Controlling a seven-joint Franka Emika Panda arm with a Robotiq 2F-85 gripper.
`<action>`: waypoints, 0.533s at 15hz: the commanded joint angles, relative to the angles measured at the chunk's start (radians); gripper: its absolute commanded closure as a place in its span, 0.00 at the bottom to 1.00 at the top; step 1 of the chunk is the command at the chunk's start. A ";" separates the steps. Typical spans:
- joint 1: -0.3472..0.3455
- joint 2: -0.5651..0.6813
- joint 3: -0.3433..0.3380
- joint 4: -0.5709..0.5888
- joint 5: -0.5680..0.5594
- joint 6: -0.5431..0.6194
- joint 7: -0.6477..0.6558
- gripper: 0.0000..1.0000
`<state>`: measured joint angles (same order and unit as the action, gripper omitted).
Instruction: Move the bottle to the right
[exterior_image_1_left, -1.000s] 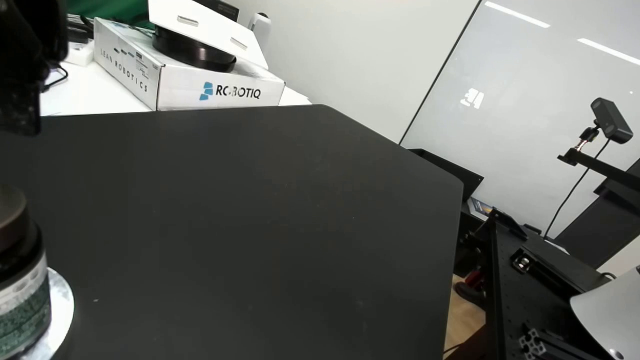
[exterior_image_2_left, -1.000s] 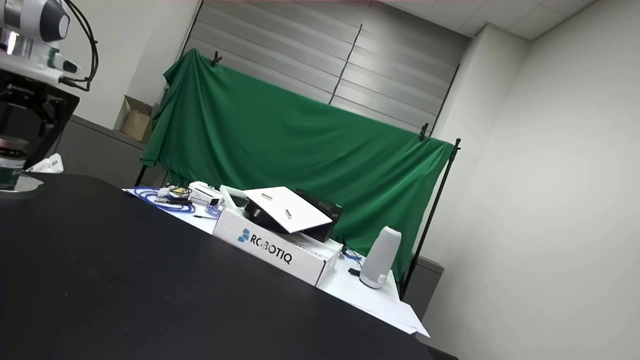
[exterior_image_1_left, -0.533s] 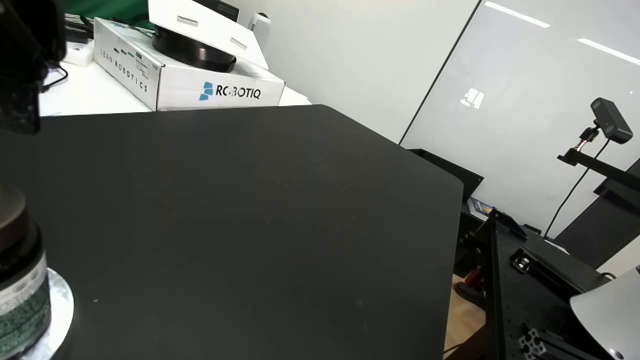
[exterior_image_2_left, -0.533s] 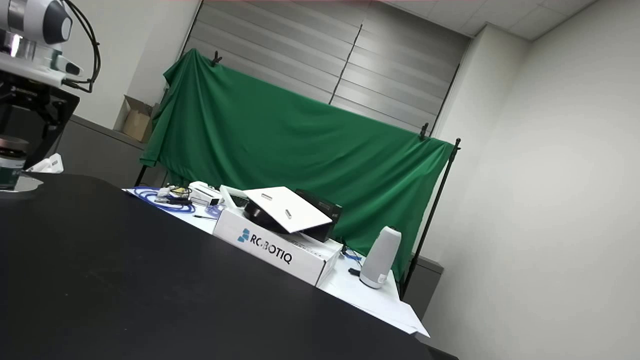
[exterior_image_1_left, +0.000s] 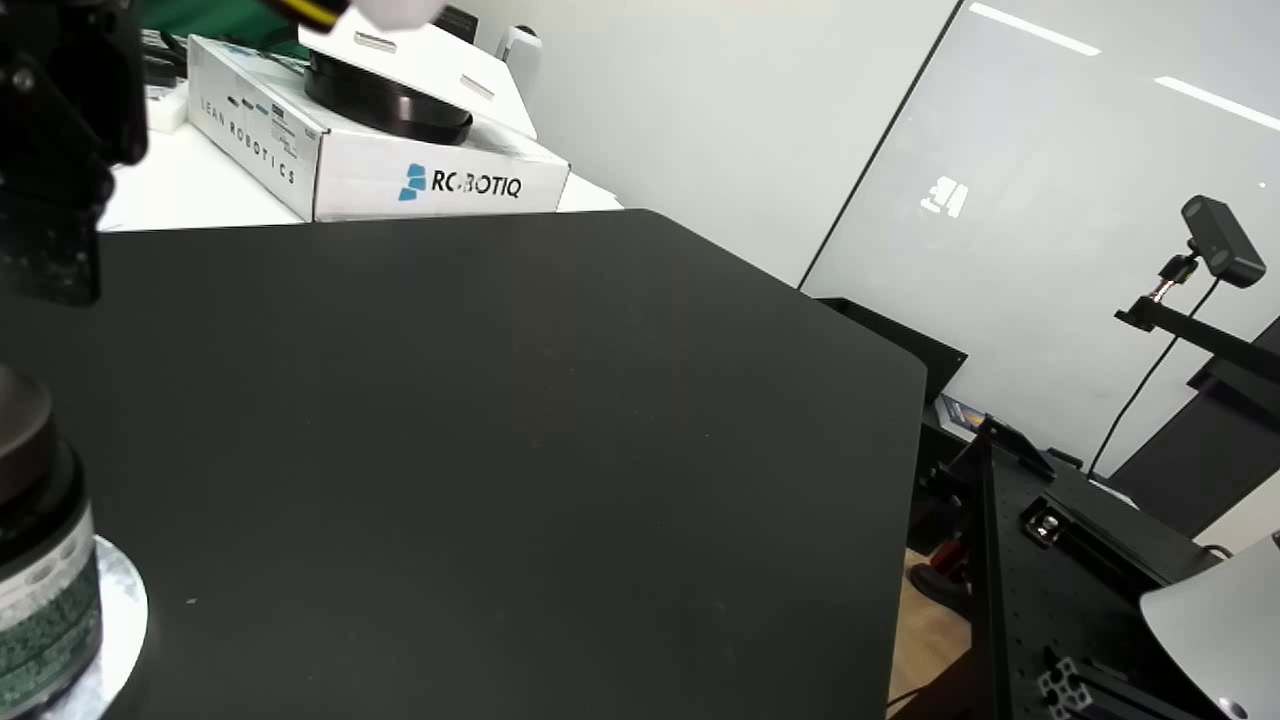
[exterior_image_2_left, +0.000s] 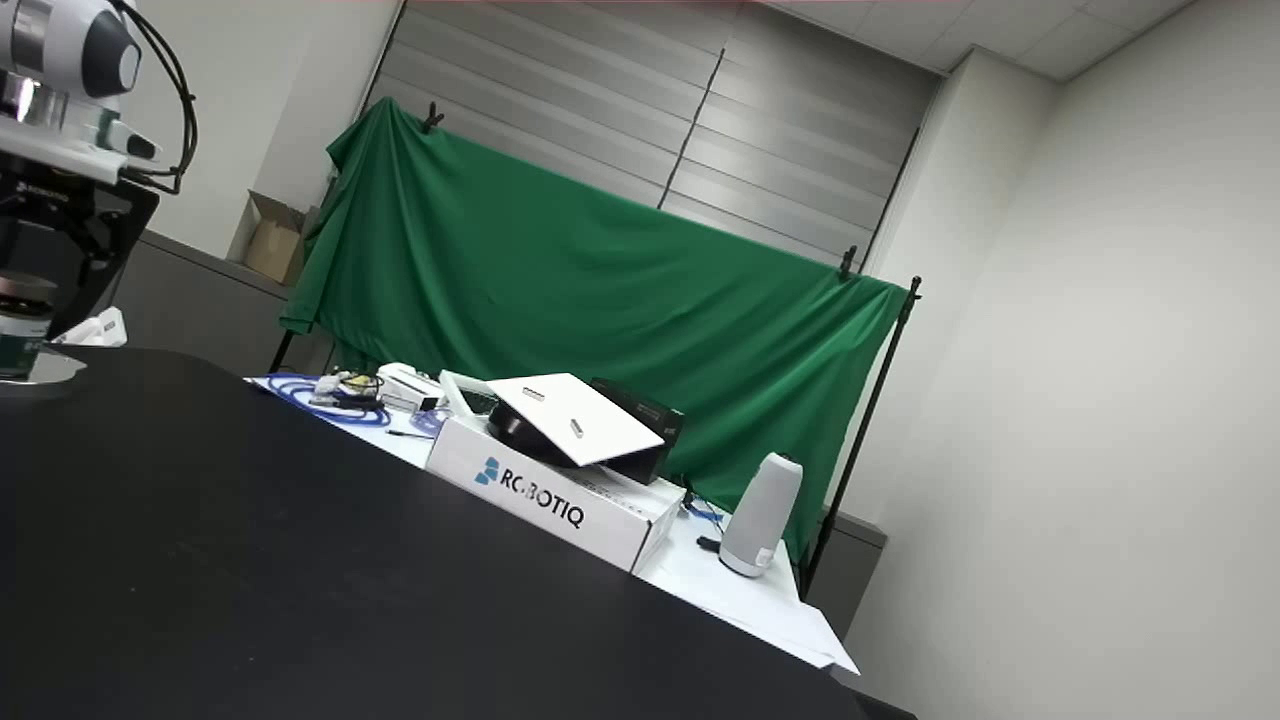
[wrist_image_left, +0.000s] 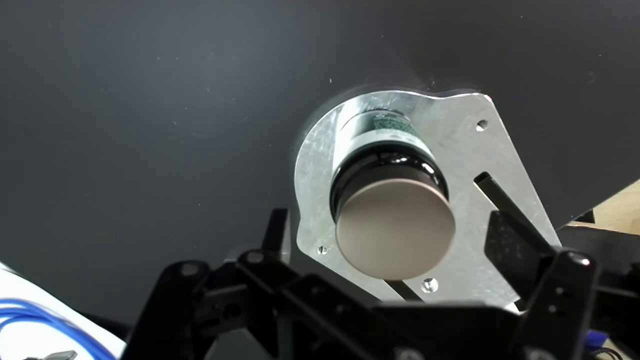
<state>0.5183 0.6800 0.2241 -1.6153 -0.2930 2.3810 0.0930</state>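
The bottle (wrist_image_left: 392, 210) stands upright on a flat silver metal plate (wrist_image_left: 460, 145) with holes and slots. It has a beige cap, dark shoulder and greenish-white label. It also shows at the left edge in both exterior views (exterior_image_1_left: 48, 590) (exterior_image_2_left: 22, 330), partly cut off. My gripper (wrist_image_left: 392, 240) is open in the wrist view. One finger is left of the cap and one right, with gaps on both sides. In an exterior view a black finger of it (exterior_image_1_left: 50, 240) hangs above and behind the bottle; the other finger is out of frame there.
The dark table (exterior_image_1_left: 520, 430) spreads to the right of the bottle. Behind it on a white table is a Robotiq box (exterior_image_1_left: 440, 180) with a tilted white plate (exterior_image_2_left: 575, 418) on top. Blue cables (wrist_image_left: 50, 325) lie beyond the table edge. A camera on a bracket (exterior_image_1_left: 1222, 240) stands far right.
In an exterior view, my gripper has moved slightly down and right, and a pale arm part with a yellow-black strip has appeared at the top. The bottle has not moved.
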 joint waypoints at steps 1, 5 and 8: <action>0.009 0.005 -0.013 0.012 0.007 -0.010 -0.003 0.00; 0.005 0.016 -0.009 0.016 0.013 -0.007 -0.010 0.00; 0.004 0.025 -0.012 0.016 0.011 0.000 -0.009 0.25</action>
<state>0.5180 0.6930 0.2231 -1.6154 -0.2920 2.3807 0.0929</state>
